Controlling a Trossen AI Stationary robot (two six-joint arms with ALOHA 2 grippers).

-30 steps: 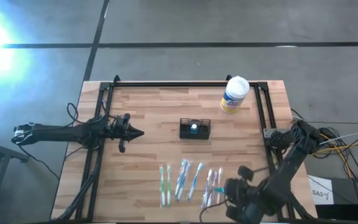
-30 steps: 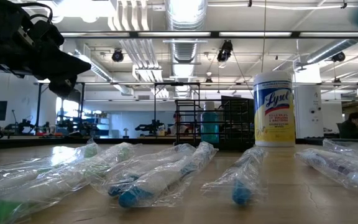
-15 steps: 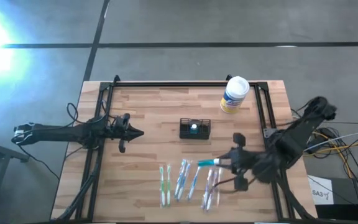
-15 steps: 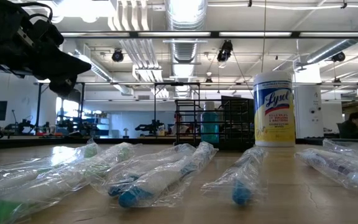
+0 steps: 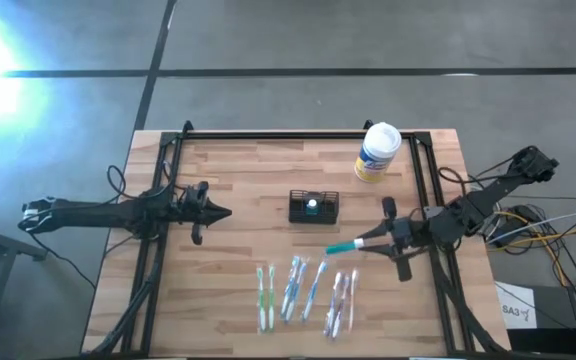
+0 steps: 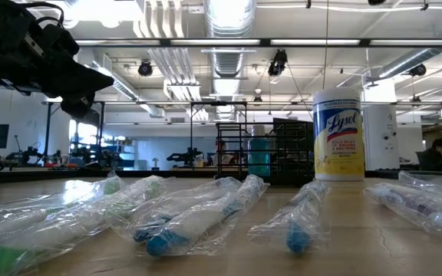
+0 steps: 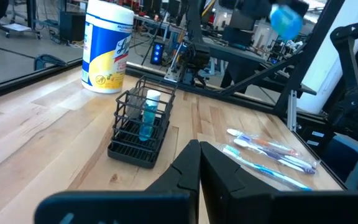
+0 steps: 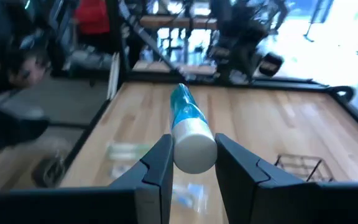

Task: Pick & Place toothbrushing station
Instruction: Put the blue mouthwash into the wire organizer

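Right gripper [image 5: 366,243] of mine holds one teal tube with a white cap [image 5: 344,246], its two dark fingers [image 8: 155,169] closed on the white cap end, which shows round between them in my right wrist view. In the high view the tube sticks out level from the gripper toward the middle of the wooden table [image 5: 238,180], raised above the packets. My left gripper [image 5: 223,213] hangs over the left part of the table with its fingers pressed together and nothing between them.

One small black wire-mesh caddy with compartments [image 5: 314,207], the toothbrushing station, stands near the table's middle, between my two grippers and apart from both. One small teal bottle with a white cap [image 7: 148,114] already stands upright in it; which compartment I cannot tell. One white cylindrical canister with a yellow label [image 5: 377,152] stands at the far edge, well apart from the caddy.

Near the front edge lie clear plastic packets of toothbrushes [image 5: 306,294] in a loose row; I count about eight brushes, though some overlap.
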